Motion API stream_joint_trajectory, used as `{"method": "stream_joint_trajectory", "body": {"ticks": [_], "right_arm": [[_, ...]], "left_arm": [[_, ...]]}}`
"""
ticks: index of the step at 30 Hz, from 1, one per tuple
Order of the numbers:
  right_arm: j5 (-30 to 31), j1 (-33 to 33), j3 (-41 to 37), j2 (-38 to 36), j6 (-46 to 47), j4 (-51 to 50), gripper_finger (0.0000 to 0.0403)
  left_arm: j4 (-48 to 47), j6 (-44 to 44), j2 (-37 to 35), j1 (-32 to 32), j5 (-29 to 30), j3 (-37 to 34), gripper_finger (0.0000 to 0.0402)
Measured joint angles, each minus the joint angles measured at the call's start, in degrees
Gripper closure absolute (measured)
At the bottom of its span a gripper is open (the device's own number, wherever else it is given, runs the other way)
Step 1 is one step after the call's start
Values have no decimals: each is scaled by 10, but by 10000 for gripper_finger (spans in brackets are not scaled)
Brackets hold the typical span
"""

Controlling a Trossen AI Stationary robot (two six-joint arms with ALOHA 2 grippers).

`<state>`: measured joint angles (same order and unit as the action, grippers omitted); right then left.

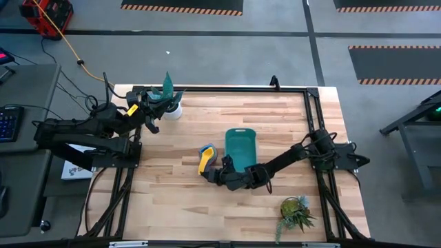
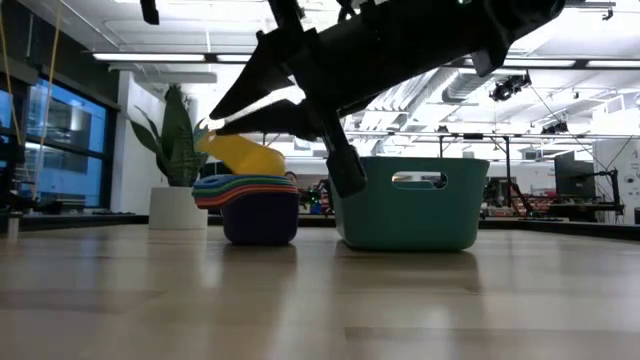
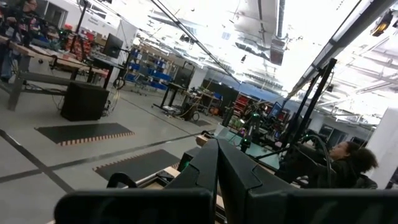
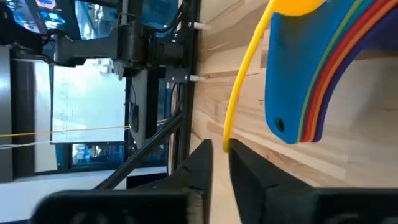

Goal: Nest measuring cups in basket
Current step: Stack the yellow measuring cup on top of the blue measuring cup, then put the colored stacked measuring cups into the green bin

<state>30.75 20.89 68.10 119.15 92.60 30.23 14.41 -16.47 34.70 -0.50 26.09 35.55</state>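
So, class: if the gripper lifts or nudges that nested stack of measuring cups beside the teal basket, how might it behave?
The stack of measuring cups looks like thin plastic, so probably light and easily slid across the wooden table. The yellow cup sits tilted on top, so it may slip off. The right gripper has only the end of its handle, likely a weak hold.

We see the basket (image 1: pixel 240 148) near the middle of the counter (image 1: pixel 207 207), with the stack of measuring cups (image 1: pixel 207 158) just beside it on its left. The right hand (image 1: pixel 212 172) sits at the near side of that stack. A potted plant (image 1: pixel 167 96) stands at the far left corner, the left hand (image 1: pixel 153 126) near it. Another plant (image 1: pixel 296 212) lies at the near right.
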Motion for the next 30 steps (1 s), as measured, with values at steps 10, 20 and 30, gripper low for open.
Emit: {"method": "stream_joint_trajectory", "body": {"ticks": [10, 20, 30], "right_arm": [[-116, -3, 0, -8, -11, -75, 236], [-149, 3, 0, -160, -96, -340, 219], [-162, 14, 0, -299, -133, -614, 219]], "left_arm": [[0, 0, 0, 0, 0, 0, 401], [-5, 1, 0, 0, -6, 0, 401], [-92, -29, 1, 1, -18, 0, 402]]}}
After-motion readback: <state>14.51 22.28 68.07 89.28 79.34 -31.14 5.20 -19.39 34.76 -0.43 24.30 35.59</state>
